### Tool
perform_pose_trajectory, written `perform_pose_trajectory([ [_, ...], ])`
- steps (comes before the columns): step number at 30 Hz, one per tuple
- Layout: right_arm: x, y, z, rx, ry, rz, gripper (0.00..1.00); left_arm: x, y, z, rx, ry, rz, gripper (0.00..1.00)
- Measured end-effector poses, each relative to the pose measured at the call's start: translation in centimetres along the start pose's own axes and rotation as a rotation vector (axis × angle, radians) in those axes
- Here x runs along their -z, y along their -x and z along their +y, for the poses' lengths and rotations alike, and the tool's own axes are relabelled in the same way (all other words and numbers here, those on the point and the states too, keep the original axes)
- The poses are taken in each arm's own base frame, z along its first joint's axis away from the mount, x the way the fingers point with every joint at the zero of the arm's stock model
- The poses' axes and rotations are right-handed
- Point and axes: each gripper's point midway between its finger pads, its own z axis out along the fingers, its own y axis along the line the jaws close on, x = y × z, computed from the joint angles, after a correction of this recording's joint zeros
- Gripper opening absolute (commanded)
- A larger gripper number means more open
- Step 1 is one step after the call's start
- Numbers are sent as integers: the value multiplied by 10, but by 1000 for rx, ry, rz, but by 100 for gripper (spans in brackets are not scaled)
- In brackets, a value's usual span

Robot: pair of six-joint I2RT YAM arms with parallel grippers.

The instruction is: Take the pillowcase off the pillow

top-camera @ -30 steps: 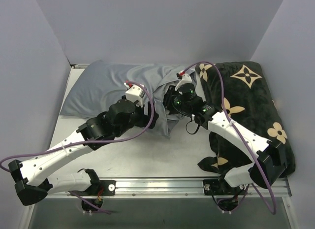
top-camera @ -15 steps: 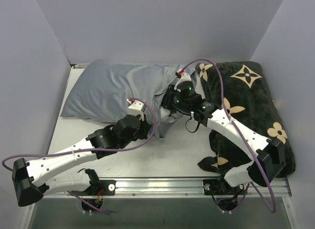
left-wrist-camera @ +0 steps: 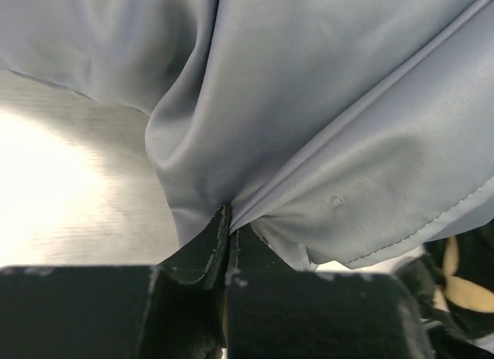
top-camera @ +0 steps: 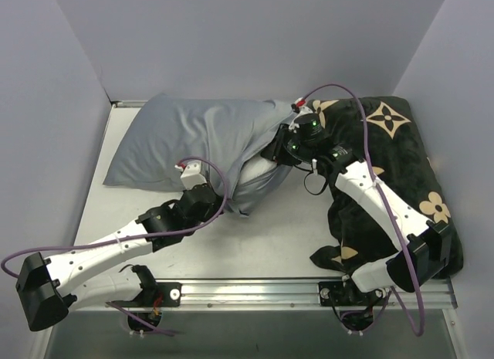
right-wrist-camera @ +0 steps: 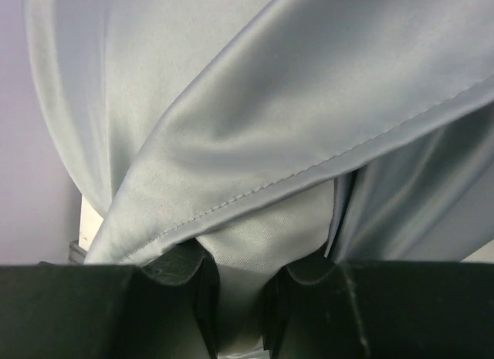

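The blue-grey pillowcase [top-camera: 193, 139] lies plumped across the back left of the table. My left gripper [top-camera: 224, 203] is at its near lower corner. In the left wrist view the gripper [left-wrist-camera: 228, 220] is shut on a pinched fold of the pillowcase [left-wrist-camera: 324, 104]. My right gripper [top-camera: 275, 152] is at the case's open right end. In the right wrist view its fingers [right-wrist-camera: 241, 297] are shut on the white pillow [right-wrist-camera: 262, 235], which shows under the case's stitched hem [right-wrist-camera: 255, 185]. The rest of the pillow is hidden inside the case.
A black cushion with tan flower and star motifs [top-camera: 394, 166] fills the right side, under my right arm. Grey walls close in the left, back and right. The metal table [top-camera: 262, 243] runs to a rail at the near edge [top-camera: 247, 289].
My left gripper closed on the pillowcase and drew back toward the near left with it. My right gripper shifted to the back right. The case now sits fuller.
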Motion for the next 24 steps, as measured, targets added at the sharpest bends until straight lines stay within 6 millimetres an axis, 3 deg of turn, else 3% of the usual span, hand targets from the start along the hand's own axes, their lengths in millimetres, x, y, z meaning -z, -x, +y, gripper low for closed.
perform_pose_trajectory([
  [7,16,21,-1,-31,-26,14,0,-5,-30,-30,52,-119,36,0],
  [11,7,26,0,-25,-44,29,0,-8,-51,-41,31,-151,63,0],
  [18,-12,13,-17,-29,-118,88,0,-15,-77,-39,2,-172,103,0],
  [24,-20,6,-23,-7,-168,102,0,-27,-106,-54,-91,-181,160,0],
])
